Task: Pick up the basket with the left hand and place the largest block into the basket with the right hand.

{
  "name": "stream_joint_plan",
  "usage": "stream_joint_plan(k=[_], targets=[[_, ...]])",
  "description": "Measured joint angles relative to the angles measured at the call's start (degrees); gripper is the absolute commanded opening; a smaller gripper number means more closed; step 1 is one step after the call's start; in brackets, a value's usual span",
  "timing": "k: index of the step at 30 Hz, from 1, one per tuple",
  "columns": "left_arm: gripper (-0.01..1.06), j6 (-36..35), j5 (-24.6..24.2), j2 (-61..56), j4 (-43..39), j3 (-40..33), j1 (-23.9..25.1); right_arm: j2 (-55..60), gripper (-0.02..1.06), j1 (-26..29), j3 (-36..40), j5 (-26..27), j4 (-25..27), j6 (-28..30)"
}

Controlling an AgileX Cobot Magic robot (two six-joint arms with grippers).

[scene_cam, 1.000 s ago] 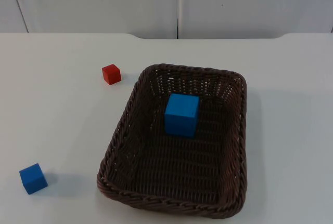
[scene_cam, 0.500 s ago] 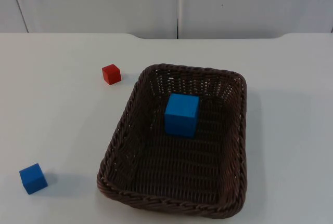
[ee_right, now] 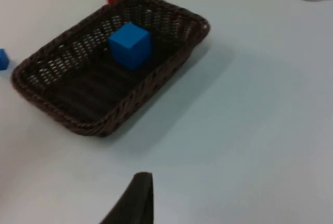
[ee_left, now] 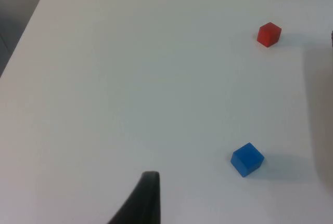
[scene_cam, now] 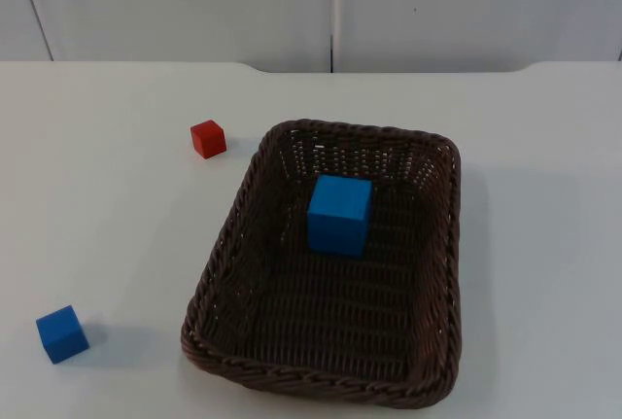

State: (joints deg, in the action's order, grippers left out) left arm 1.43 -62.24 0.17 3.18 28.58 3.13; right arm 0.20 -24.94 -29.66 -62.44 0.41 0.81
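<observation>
Lying white and plain: the desk point(scene_cam: 544, 273), ending at a grey wall point(scene_cam: 466, 6). No writing readable anywhere. Sitting flat near the desk's front edge: the basket point(scene_cam: 439, 244), with the big blue block point(scene_cam: 339, 214) resting inside, toward its far end. Standing apart on open desk beyond the basket's left: a red block point(scene_cam: 208, 138) and a small blue block point(scene_cam: 62, 332). Hanging off the basket, both arms waiting; cannot tell how either set of jaws stands.

My left gripper's black fingertip point(ee_left: 143, 200) runs off the frame edge, my right gripper's black fingertip point(ee_right: 134, 199) too; whether either pair is spread, I can't tell.
</observation>
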Motion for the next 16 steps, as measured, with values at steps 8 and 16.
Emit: stream_joint_plan(k=[8, 16], targets=[[1.05, 0.0, 0.0, 0.0, 0.0, 0.0, 0.0, 0.0, 1.05, 10.27, 0.0, 0.0, 0.0, 0.0], [1.05, 0.0, 0.0, 0.0, 0.0, 0.0, 0.0, 0.0, 1.05, 20.89, 0.0, 0.0, 0.0, 0.0]])
